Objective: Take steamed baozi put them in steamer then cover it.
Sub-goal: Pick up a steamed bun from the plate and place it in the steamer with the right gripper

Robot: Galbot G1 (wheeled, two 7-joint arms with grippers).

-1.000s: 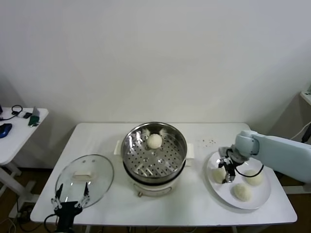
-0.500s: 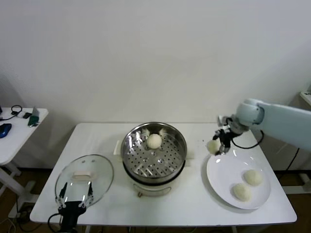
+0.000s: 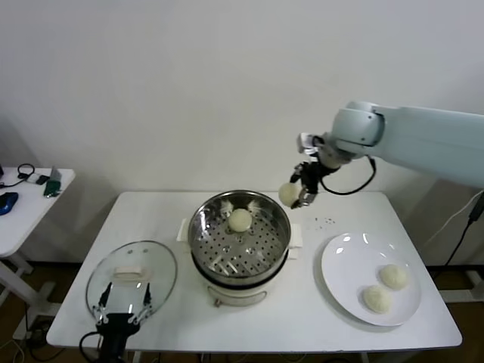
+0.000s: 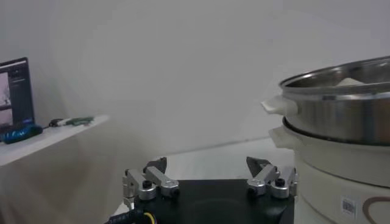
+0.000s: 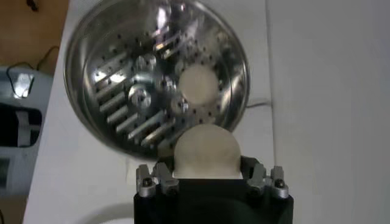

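Progress: you have one baozi [image 3: 240, 220] lying on the perforated floor of the steamer [image 3: 239, 236], toward its back wall.
In hand: your right gripper [image 3: 299, 193] has its fingers closed around a second baozi [image 3: 288, 194], held in the air just above the steamer's right rim and not yet over the middle.
Left to move: two more baozi [image 3: 393, 276] sit on the white plate [image 3: 344, 265] at the right of the tabletop [image 3: 318, 321].
Cover: the glass lid [image 3: 131, 280] lies flat on the tabletop left of the steamer, well apart from the pot, so covering is not yet done.
Left gripper [image 3: 121, 302]: it hangs low at the lid's near edge, fingers spread wide and holding nothing.
Judgement: you are under halfway through.
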